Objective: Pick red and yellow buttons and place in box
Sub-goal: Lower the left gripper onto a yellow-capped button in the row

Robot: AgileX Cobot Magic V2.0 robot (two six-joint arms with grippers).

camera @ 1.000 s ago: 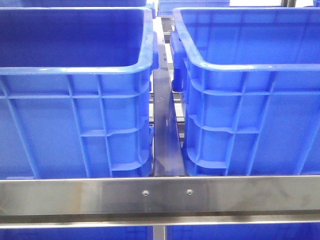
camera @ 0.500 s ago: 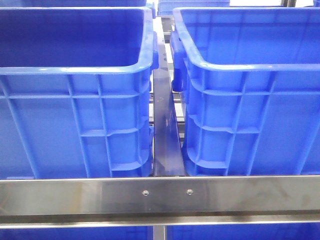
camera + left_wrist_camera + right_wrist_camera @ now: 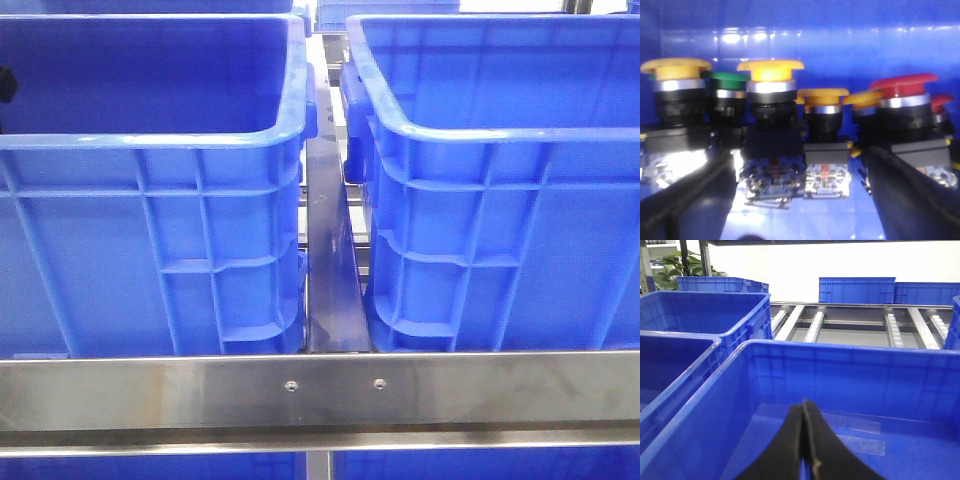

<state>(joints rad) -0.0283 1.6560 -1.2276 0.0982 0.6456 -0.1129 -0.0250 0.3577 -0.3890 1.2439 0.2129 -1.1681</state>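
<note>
In the left wrist view, several push buttons on black and clear bases stand on a blue crate floor. The yellow buttons include a large one (image 3: 771, 70), one further along the row (image 3: 675, 67) and a smaller one (image 3: 822, 93). A red button (image 3: 902, 85) stands beside them. My left gripper (image 3: 800, 167) is open and empty, low in the crate. Its fingers (image 3: 690, 200) flank the large and the small yellow button. My right gripper (image 3: 804, 405) is shut and empty above another blue crate (image 3: 840, 347). No buttons show in the front view.
A green button (image 3: 727, 77) stands between two yellow ones. The front view shows two tall blue crates, left (image 3: 150, 140) and right (image 3: 500, 132), behind a steel rail (image 3: 320, 390). A black arm part (image 3: 5, 83) shows at the left crate's edge. More crates (image 3: 705, 295) and a roller conveyor (image 3: 855, 325) lie behind.
A small black part has come into the front view at the far left edge, inside the left crate. Nothing else has moved there.
</note>
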